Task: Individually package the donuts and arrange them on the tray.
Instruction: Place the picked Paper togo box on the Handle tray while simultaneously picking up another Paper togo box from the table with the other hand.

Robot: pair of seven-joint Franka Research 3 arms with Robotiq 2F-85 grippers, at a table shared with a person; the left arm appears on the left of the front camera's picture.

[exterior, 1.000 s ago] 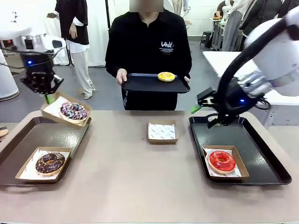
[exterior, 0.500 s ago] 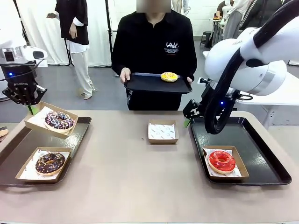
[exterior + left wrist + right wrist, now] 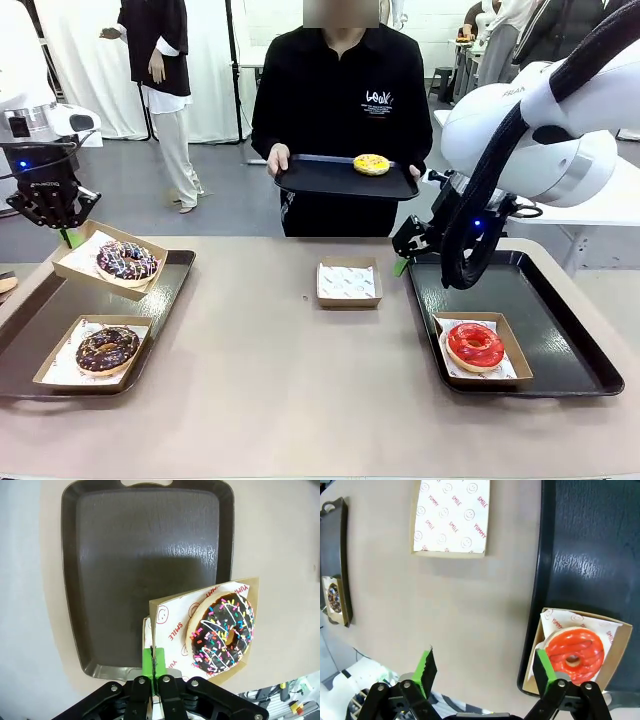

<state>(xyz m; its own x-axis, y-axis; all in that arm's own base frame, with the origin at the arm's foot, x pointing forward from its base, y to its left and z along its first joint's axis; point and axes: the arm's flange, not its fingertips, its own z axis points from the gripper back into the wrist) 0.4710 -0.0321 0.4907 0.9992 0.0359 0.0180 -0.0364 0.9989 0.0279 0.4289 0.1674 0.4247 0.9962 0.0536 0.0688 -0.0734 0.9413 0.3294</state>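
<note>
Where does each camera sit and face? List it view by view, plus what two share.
Front: fixed on the robot's side, facing across the table at the person; left arm and right arm show.
Left wrist: looks down the left end effector, shut on the donut box, by the left tray.
Right wrist: looks down the open right end effector onto the empty box and red donut.
Shared: front and right wrist both show the red donut.

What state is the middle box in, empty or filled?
Empty: the middle box holds just printed liner paper; the yellow donut sits on the person's tray.
</note>
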